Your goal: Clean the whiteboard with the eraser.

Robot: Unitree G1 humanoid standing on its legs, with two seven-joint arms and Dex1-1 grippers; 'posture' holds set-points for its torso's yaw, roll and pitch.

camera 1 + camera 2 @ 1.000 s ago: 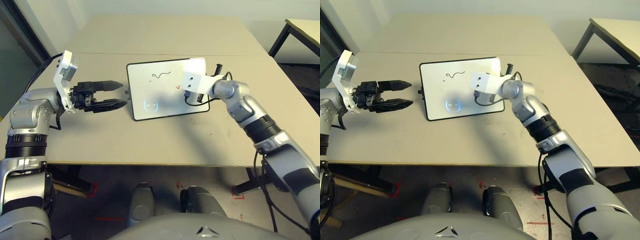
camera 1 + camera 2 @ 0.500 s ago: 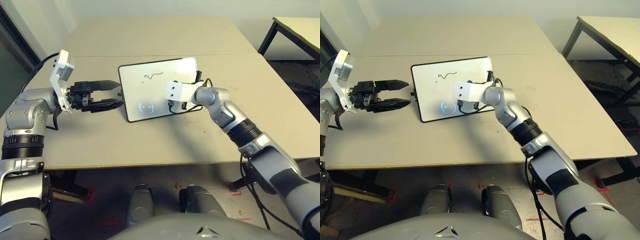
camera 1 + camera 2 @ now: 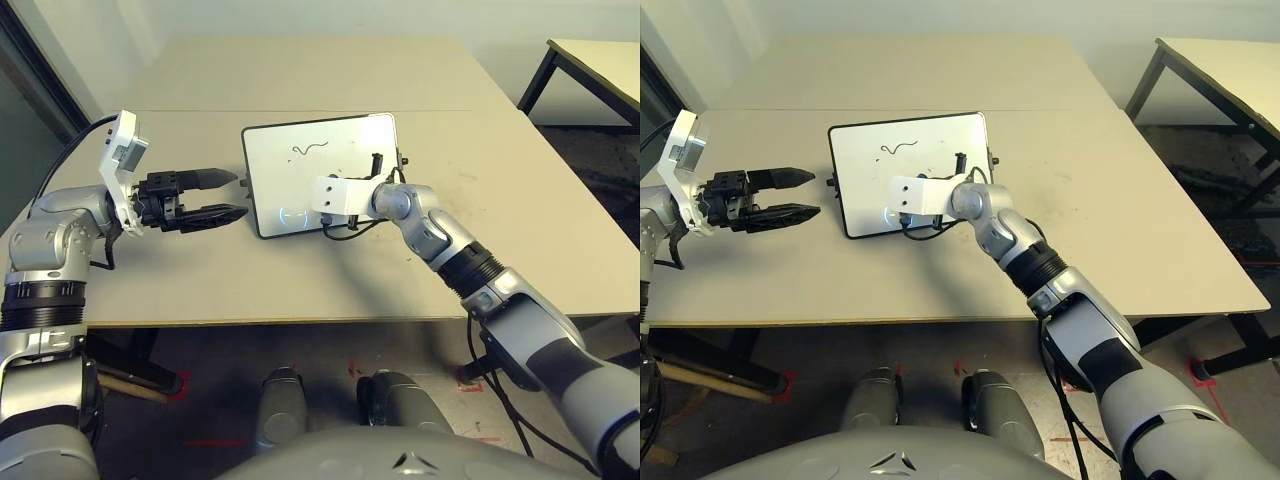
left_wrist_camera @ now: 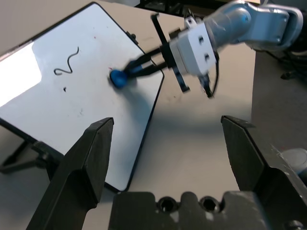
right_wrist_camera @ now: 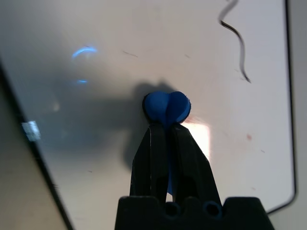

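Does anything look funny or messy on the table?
The whiteboard has a dark squiggle near its far edge and a few small specks, so it isn't clean yet. It also sits a bit crooked on the table. Nothing looks spilled or broken.

1. Up at the robot's head, two eyes sit side by side, looking forward and down over the forearms; both take in the table (image 3: pixel 200 280) and the whiteboard (image 3: pixel 300 170).
2. On the left wrist, another camera looks along its own end effector (image 4: pixel 168 139), across the whiteboard towards the right arm (image 4: pixel 230 26), from beside the board.
3. The right wrist's camera faces down along its end effector (image 5: pixel 165 132), nearest of all to the board.
4. All four views share the whiteboard and its dark squiggle (image 5: pixel 235 36).
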